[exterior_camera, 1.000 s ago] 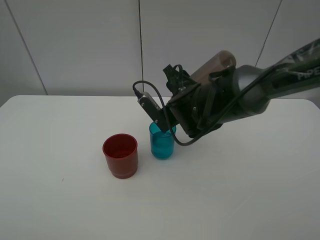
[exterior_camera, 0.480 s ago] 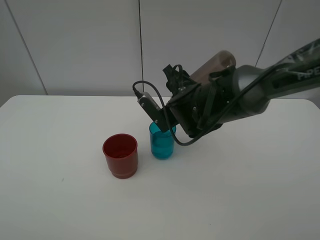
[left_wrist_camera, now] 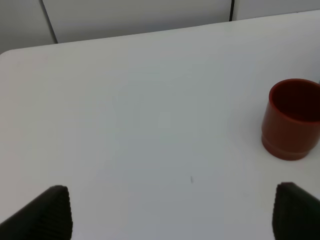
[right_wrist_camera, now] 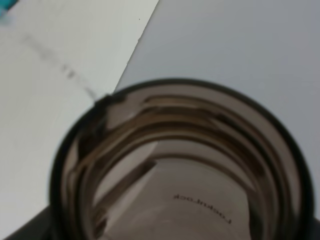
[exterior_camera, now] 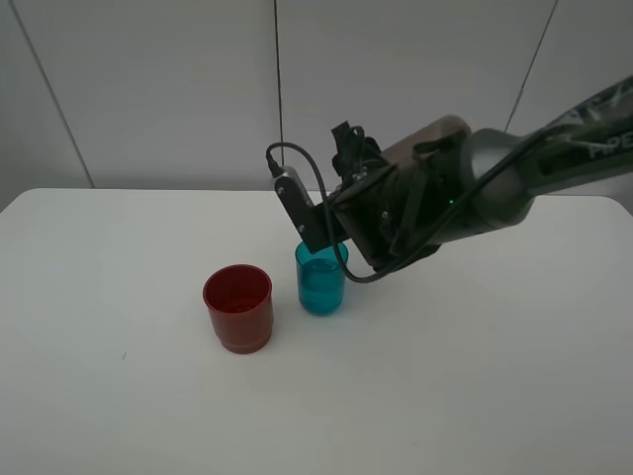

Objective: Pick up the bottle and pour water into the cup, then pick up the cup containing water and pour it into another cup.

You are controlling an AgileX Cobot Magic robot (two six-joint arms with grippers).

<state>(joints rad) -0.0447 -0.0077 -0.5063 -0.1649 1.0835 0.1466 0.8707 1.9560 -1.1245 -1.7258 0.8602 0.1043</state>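
My right gripper (exterior_camera: 401, 203) is shut on the smoky brown bottle (exterior_camera: 433, 137). It holds the bottle tilted, base up to the right and neck hidden behind the wrist, just above the teal cup (exterior_camera: 321, 278). The teal cup stands upright on the table with water in it. The red cup (exterior_camera: 238, 307) stands empty to its left, a small gap between them. The right wrist view is filled by the bottle's open mouth (right_wrist_camera: 176, 116). The left wrist view shows the red cup (left_wrist_camera: 292, 120) far off and my left gripper (left_wrist_camera: 172, 215) open over bare table.
The white table (exterior_camera: 475, 386) runs to a rounded far edge against a grey panelled wall. A black cable loops off the right wrist above the teal cup. A sliver of teal (right_wrist_camera: 4, 7) shows at the corner of the right wrist view.
The right wrist has turned a little, so the bottle's raised base has come down slightly. Both cups stand where they were.
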